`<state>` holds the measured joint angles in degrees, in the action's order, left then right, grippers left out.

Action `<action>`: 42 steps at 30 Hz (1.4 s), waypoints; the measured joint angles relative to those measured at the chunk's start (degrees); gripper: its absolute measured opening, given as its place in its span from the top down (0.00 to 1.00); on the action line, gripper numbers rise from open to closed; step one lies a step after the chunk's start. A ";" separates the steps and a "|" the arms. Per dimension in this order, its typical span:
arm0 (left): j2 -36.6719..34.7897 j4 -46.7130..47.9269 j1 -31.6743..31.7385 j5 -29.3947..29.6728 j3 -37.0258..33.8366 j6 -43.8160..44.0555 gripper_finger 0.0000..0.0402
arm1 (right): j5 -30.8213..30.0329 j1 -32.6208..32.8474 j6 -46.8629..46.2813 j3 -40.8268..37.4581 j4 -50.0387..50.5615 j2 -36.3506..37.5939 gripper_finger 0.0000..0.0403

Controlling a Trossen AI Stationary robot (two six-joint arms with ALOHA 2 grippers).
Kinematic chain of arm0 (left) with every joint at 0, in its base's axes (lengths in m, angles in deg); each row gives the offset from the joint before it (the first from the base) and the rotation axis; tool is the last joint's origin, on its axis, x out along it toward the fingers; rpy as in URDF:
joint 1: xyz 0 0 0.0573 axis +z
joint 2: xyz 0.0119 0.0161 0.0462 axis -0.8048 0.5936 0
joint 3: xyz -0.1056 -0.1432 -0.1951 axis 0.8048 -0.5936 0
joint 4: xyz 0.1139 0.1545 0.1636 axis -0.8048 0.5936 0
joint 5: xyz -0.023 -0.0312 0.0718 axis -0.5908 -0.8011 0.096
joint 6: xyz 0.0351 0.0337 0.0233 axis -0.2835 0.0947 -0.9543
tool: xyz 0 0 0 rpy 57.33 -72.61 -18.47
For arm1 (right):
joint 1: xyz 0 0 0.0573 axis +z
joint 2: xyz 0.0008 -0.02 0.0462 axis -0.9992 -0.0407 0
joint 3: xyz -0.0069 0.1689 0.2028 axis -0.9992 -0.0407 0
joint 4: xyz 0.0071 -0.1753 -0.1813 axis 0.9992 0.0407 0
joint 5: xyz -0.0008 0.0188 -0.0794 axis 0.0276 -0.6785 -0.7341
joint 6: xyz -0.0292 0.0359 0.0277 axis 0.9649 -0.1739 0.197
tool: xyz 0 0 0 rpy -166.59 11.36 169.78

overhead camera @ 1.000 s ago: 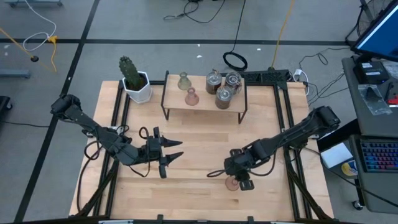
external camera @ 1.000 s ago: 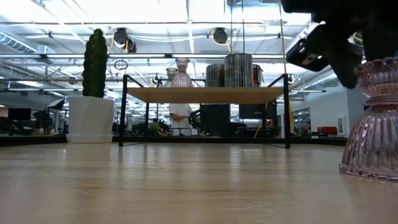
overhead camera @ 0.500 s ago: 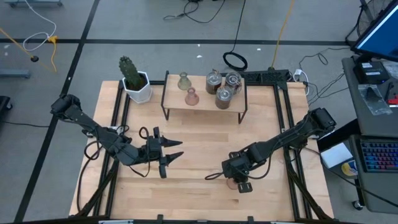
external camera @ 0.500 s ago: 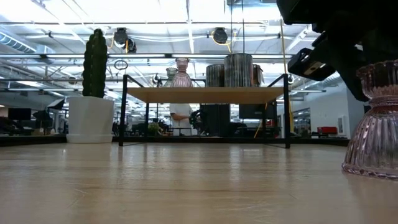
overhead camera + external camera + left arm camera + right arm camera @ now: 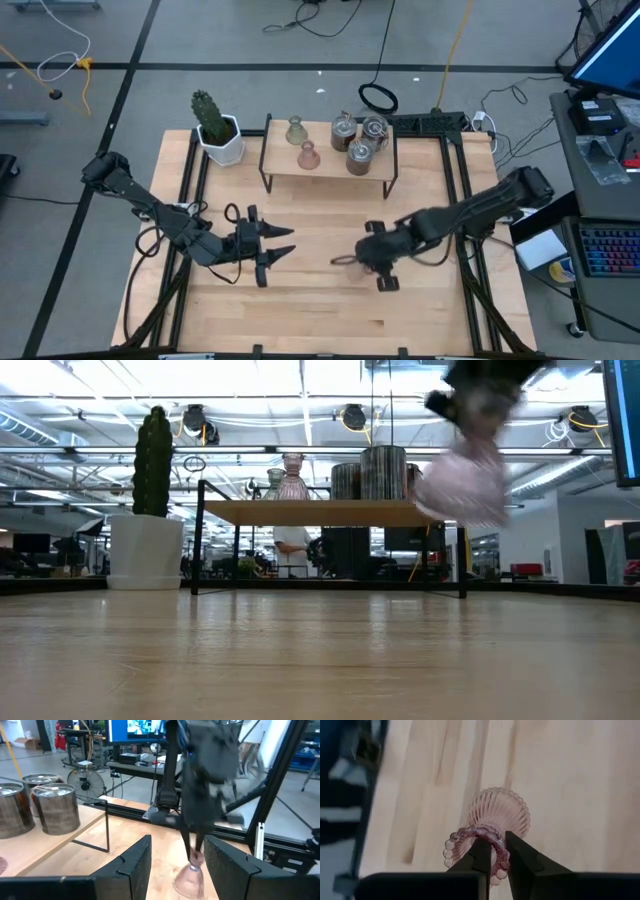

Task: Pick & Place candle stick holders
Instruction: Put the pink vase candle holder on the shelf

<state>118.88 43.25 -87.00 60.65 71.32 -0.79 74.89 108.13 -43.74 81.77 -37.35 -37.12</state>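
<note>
Pink candle stick holder (image 5: 492, 827), rim pinched by right end effector (image 5: 494, 854), hangs blurred; left end effector (image 5: 172, 857) open.

Pink holder (image 5: 462, 485) in my right claw (image 5: 497, 854): motion-smeared in low view, ribs unreadable, claw above cut by top edge. From above, holder mostly under my own wrist, only faint pink sliver (image 5: 352, 262) showing. Left wrist view: my right arm (image 5: 207, 765) blurred, top cut off; holder base (image 5: 190, 881) just above bottom edge. Small items on shelf (image 5: 328, 163) at bench's far edge easy to tell apart from above.
</note>
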 joint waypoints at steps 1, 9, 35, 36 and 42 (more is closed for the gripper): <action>0.00 -0.01 0.00 -0.33 0.00 -0.31 0.55 | -0.23 -0.79 0.31 1.05 0.21 0.84 0.94; 0.00 -0.18 2.02 -3.22 0.00 -3.38 0.55 | -0.02 -8.81 1.21 12.07 5.16 1.80 0.94; 11.01 4.41 20.38 -29.48 4.96 -3.70 0.55 | 8.94 -18.92 -1.02 19.94 3.57 -5.72 0.94; 11.42 5.01 20.92 -30.48 5.34 -3.64 0.55 | 8.90 -18.92 -1.04 19.94 3.51 -5.72 0.94; 16.74 12.17 23.33 -36.09 11.78 -3.93 0.55 | 9.18 -18.89 -0.79 19.86 4.31 -5.74 0.94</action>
<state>135.62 55.42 -63.66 24.56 83.10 -4.71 84.07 89.24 -44.52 101.64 -33.04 -42.86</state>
